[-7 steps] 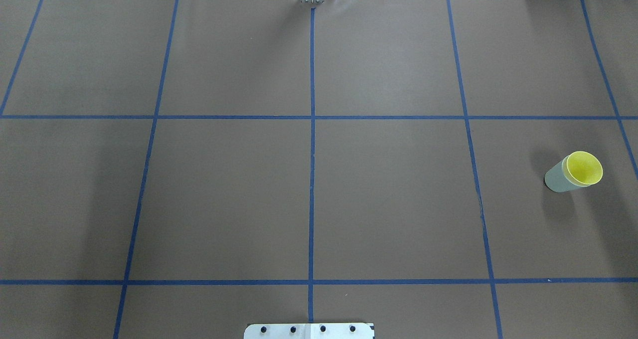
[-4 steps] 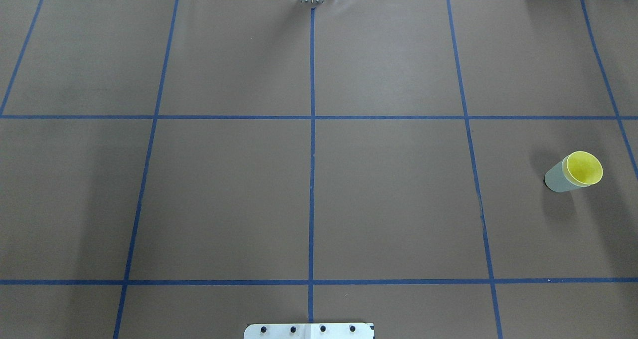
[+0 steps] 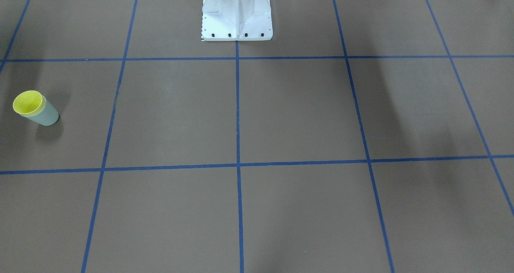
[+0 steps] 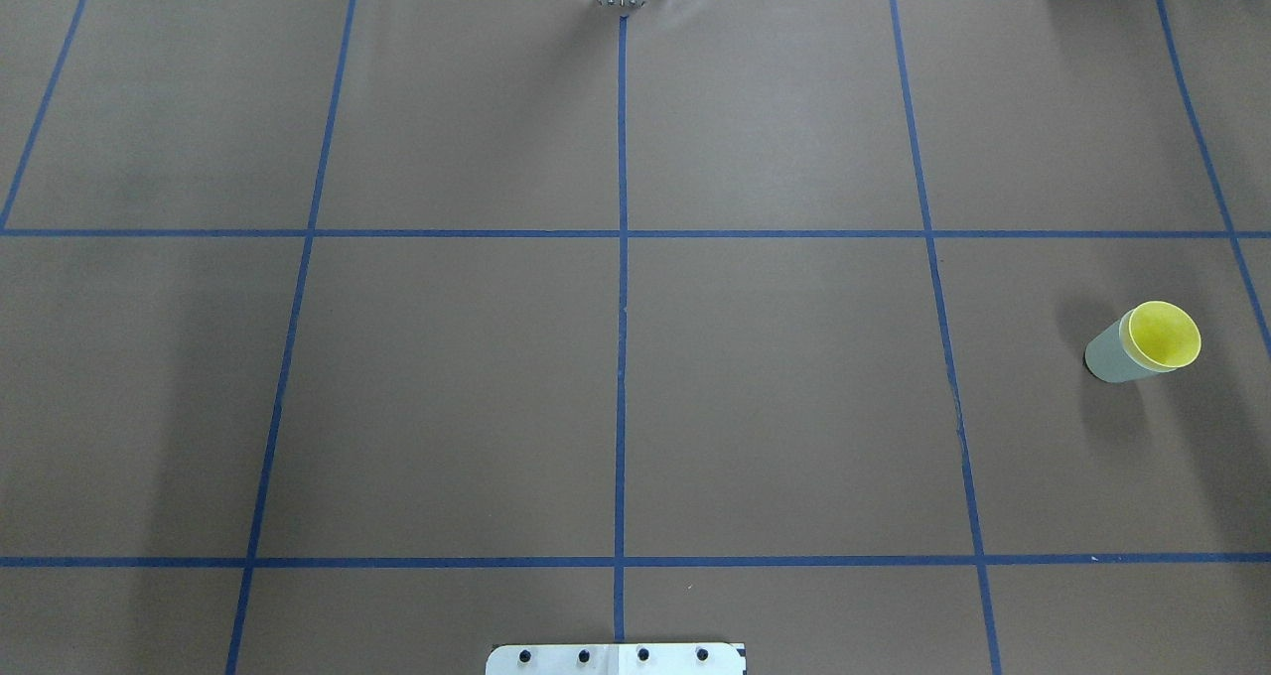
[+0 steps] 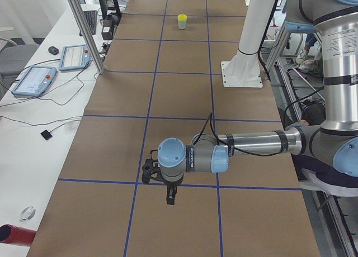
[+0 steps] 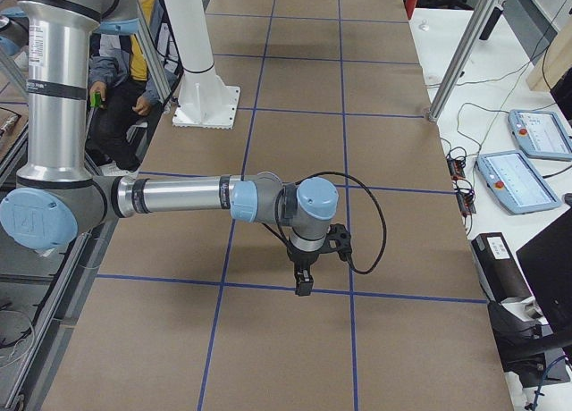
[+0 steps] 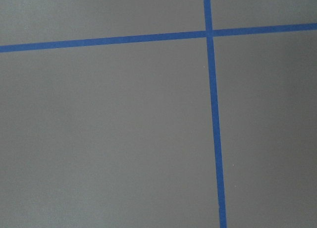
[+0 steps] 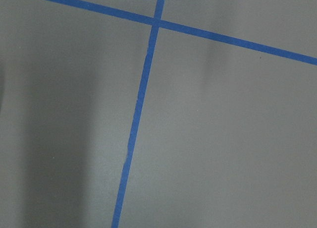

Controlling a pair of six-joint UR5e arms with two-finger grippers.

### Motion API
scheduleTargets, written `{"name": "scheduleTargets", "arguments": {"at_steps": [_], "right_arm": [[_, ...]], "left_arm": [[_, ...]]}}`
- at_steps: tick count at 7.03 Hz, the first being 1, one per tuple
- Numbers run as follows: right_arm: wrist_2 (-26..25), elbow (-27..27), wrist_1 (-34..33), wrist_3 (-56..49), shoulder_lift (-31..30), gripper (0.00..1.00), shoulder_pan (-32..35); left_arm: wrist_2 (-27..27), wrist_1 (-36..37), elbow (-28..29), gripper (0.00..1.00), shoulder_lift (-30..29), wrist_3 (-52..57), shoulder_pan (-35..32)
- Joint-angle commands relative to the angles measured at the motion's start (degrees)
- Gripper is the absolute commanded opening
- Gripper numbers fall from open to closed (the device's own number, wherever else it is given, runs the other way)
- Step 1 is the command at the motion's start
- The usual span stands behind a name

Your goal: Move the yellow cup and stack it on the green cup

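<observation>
Nothing visibly moved; left hand point(image 5: 170, 196) and right hand point(image 6: 304, 283) hang pointing straight down.

1 yellow cup point(image 4: 1164, 337), 1 green cup point(image 4: 1104, 355), 2 robot arms point(image 5: 251, 142), 1 white pedestal point(image 3: 237, 12)

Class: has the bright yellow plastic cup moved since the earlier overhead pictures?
No. The bright yellow plastic cup stays put beside the same blue tape line.

Brown table point(image 4: 775, 407), blue tape grid point(image 4: 622, 357) — seated person point(image 6: 121, 62) beside it.
</observation>
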Motion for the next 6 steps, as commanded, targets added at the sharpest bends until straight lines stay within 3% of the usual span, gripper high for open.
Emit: {"name": "scheduleTargets", "arguments": {"at_steps": [1,6], "right_arm": [[0.03,-0.18,-0.09,0.0,0.0,1.0,-0.03],[0.03,-0.18,0.0,0.0,0.09,1.0,-0.03]], "left_arm": [[0.01,0.03,0.09,1.0,0.0,0.0,0.0],[0.1,0.03,0.79,1.0,0.71,-0.18,0.0]]}}
